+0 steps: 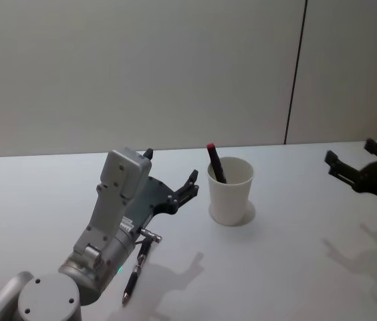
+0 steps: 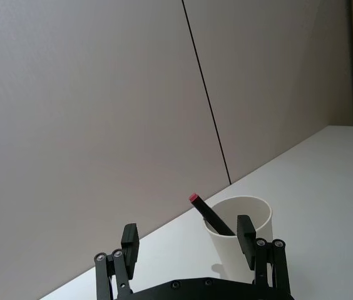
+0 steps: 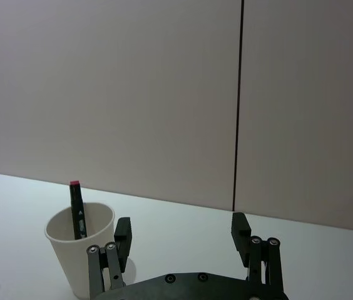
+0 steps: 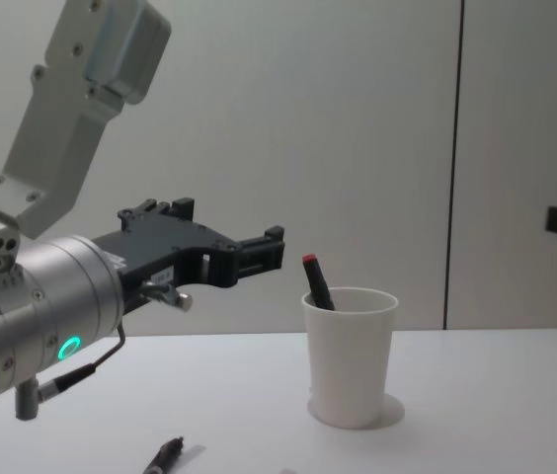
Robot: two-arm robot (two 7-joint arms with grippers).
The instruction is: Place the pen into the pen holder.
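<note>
— What's in the pen holder [image 1: 230,197]?

— One black pen with a red end [image 1: 214,162], leaning on the rolled rim, its lower part hidden inside. The holder is a plain white, tapered paper cup.

— Any other pen?

— A second black pen [image 1: 135,269] lies on the table [image 1: 295,267] left of the holder, its top end hidden under the arm. The left gripper [image 1: 170,167] hovers above the table, fingers spread and empty. The right gripper [image 3: 181,226] is the same, well off to the right.

White pen holder [image 1: 230,200] upright, red-capped black pen [image 1: 216,164] leaning inside; 2nd black pen [image 1: 135,271] lying flat nearby.
</note>
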